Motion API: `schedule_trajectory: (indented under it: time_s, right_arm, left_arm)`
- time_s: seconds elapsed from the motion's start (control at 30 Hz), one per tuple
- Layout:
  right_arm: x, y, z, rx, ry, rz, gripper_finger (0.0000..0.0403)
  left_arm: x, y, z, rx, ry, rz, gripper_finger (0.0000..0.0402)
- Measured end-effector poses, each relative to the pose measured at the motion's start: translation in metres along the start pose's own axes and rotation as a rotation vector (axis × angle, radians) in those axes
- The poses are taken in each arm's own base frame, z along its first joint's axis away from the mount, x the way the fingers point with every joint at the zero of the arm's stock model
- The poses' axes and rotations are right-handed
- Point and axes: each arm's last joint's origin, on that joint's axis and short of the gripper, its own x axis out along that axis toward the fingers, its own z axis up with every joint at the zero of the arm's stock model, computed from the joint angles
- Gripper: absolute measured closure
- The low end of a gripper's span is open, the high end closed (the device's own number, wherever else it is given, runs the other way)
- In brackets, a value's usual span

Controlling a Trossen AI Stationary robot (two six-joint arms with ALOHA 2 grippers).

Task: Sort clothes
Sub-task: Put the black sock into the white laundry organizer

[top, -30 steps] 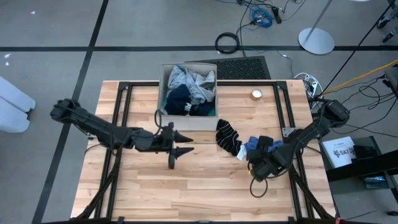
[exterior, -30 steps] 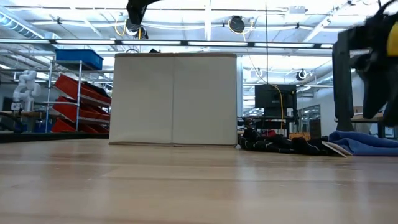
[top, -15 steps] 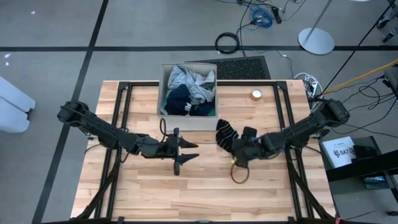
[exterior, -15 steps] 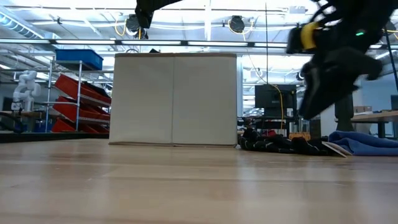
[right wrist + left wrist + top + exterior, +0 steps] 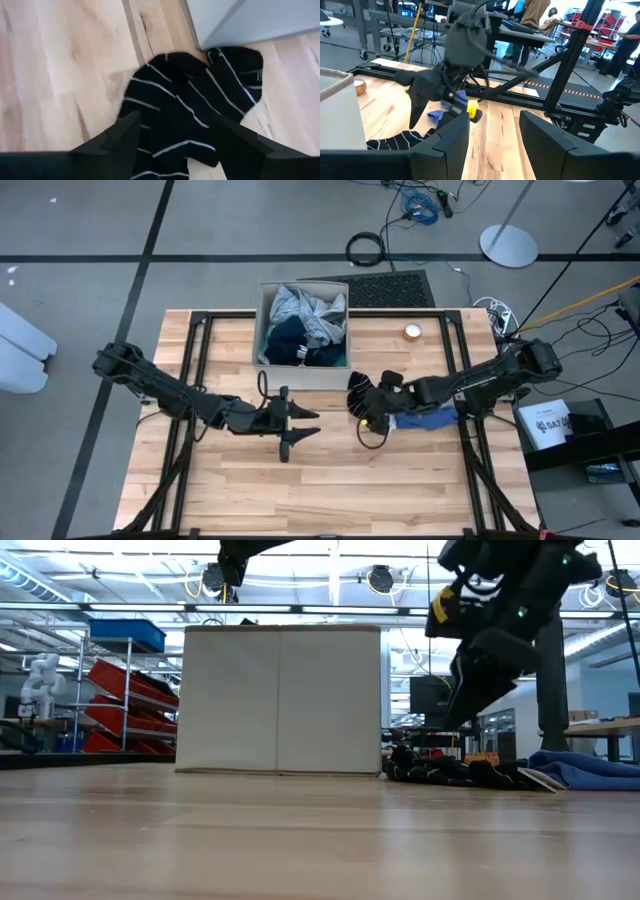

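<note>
Socks point(image 5: 362, 393) lay loose at the box's point(image 5: 268, 330) 5 o'clock; we swung our right gripper point(image 5: 170, 135), jaws spread, over them; pickup next. Left gripper point(image 5: 300, 425) spread, idle.

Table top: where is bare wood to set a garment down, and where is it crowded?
Free: the near strip of the table, and the far right corner beyond the small round object. Crowded: beside the box, where striped socks, a blue piece and the open right end effector bunch; the left end effector hangs mid-table.
</note>
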Motion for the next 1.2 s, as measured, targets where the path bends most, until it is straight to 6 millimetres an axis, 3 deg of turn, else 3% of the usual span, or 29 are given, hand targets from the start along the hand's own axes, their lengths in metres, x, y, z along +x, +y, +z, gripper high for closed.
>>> schedule_trajectory:
  time_s: [0.23, 0.53, 0.73, 0.87, 1.07, 1.2]
  right_arm:
    - [0.021, -0.016, -0.021, 0.048, 0.005, -0.017, 0.0179]
    - [0.027, -0.031, -0.020, 0.115, -0.009, -0.092, 0.0179]
    - [0.045, -0.038, -0.036, 0.180, 0.020, -0.059, 0.0192]
    - [0.053, -0.040, -0.046, 0.240, 0.033, -0.081, 0.0240]
    - [0.053, -0.042, -0.049, 0.251, 0.039, -0.093, 0.0377]
    - [0.045, -0.042, -0.043, 0.245, 0.027, -0.073, 0.0391]
  left_arm:
    - [0.000, 0.000, 0.000, -0.001, 0.002, -0.010, 0.0220]
    - [0.000, 0.000, 0.000, -0.002, -0.001, -0.012, 0.0220]
    - [0.000, 0.000, 0.001, -0.003, -0.003, -0.012, 0.0220]
    - [0.000, 0.000, 0.001, -0.005, -0.004, -0.012, 0.0220]
    - [0.000, 0.000, 0.001, -0.029, -0.004, -0.012, 0.0220]
    - [-0.001, -0.002, 0.000, -0.029, -0.003, -0.018, 0.0220]
